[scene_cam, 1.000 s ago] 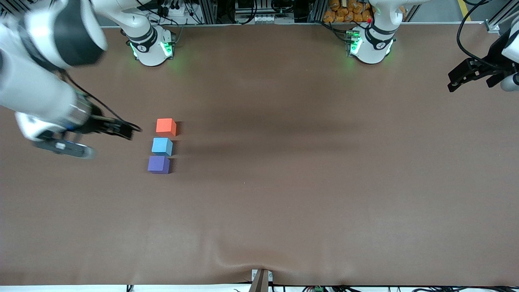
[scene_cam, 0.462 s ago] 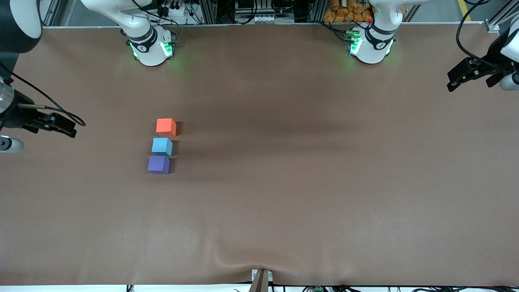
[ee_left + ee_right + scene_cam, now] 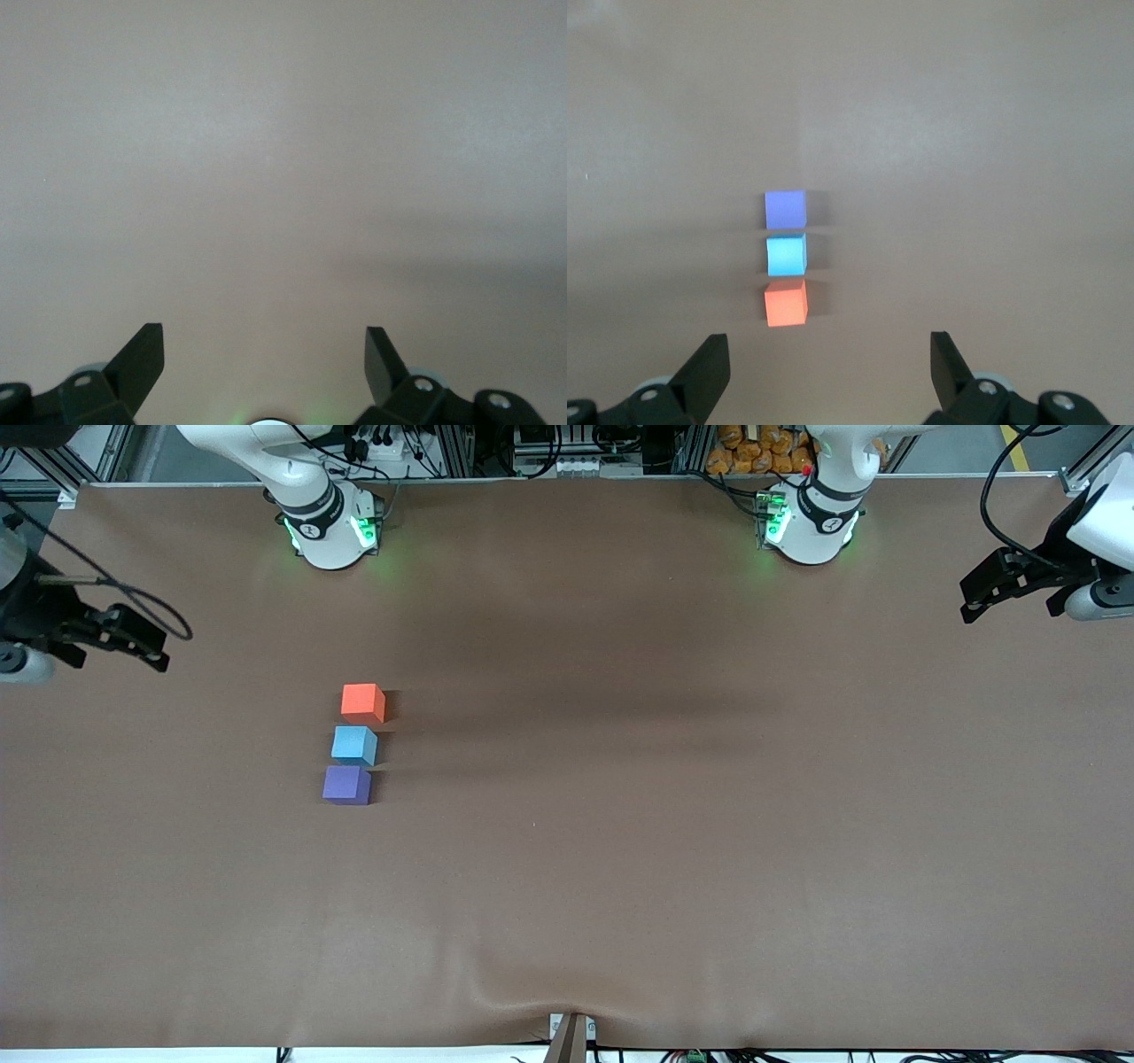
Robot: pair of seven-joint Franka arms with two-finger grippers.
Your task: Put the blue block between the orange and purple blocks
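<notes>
Evidently the small sky-blue matte cube (image 3: 354, 744) sits placed; likely light, stiff, best pinched across side faces. My right pincer (image 3: 133, 640) and left pincer (image 3: 997, 589) hang released, empty.

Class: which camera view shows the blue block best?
The right wrist view: the blue block is large and unobstructed. The front view shows it smaller, also clear. The left wrist view shows only bare table.

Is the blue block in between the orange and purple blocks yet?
In. The blue block sits in line between the orange block and purple block, no gripper touching it.
</notes>
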